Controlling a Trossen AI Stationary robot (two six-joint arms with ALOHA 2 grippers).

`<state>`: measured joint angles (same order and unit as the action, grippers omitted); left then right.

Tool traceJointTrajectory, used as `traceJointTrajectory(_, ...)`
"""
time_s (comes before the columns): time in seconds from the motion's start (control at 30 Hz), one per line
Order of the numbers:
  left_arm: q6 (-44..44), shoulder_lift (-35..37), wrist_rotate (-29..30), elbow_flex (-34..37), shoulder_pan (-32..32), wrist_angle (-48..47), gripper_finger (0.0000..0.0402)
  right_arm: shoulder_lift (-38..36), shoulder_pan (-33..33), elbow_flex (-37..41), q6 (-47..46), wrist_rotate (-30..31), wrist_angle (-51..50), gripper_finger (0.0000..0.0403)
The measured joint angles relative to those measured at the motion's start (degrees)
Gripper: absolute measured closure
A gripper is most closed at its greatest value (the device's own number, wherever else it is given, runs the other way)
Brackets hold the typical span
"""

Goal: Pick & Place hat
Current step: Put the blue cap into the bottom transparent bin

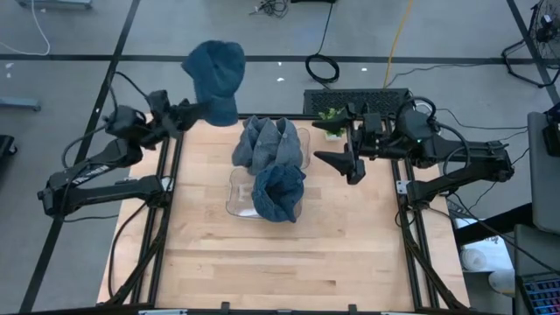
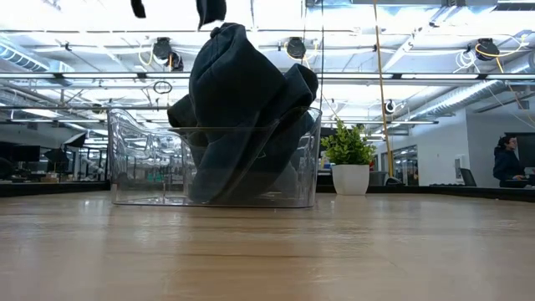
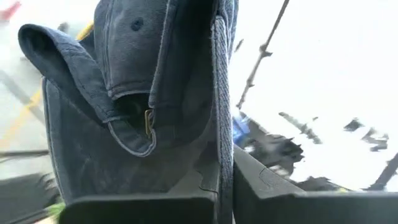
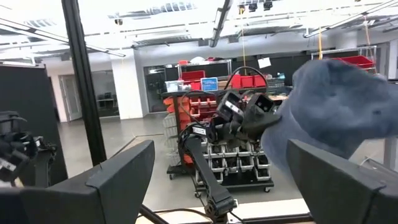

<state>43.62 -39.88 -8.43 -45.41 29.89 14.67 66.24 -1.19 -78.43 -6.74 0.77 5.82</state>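
Note:
A blue denim hat (image 1: pixel 215 72) hangs in the air at the table's far left corner, in my left gripper (image 1: pixel 199 110), which is shut on it. The left wrist view shows its back opening with strap and buckle (image 3: pixel 148 122). Two more blue hats (image 1: pixel 267 140) (image 1: pixel 278 192) sit piled in clear plastic bins (image 1: pixel 234 199) at the table's middle; the low view shows them bulging over the rim (image 2: pixel 242 100). My right gripper (image 1: pixel 346 163) hovers open to the right of the bins, touching nothing; its view shows the held hat partly behind the right finger. My left gripper pinches a thick stitched edge of the hat (image 3: pixel 221 155) between its two fingers (image 3: pixel 137 208), beside the back opening with the buckle. The fingers come roughly level from the table's left. The hat is lifted clear of the table and stands up past the fingertips.
A small potted plant (image 1: pixel 332 117) (image 2: pixel 349 155) stands at the far edge, right of the bins. A black mesh-topped object (image 1: pixel 357 94) lies beyond the far edge. Bare wood (image 1: pixel 280 262) stretches across the near half of the table. A person (image 2: pixel 506 160) sits far off in the room.

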Motion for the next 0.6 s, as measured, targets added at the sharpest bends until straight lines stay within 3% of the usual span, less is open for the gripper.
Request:
traceJointTrajectory(0.23, 0.8, -0.1, -5.7, 0.0, 0.0, 6.8, 0.0394, 0.0, 0.0, 0.0, 0.1, -1.4, 0.0, 0.0051)
traceJointTrajectory(0.6, 7.0, -0.1, -29.3, 0.0, 0.0, 13.3, 0.0394, 0.0, 0.0, 0.0, 1.5, -2.1, -0.1, 0.0051)
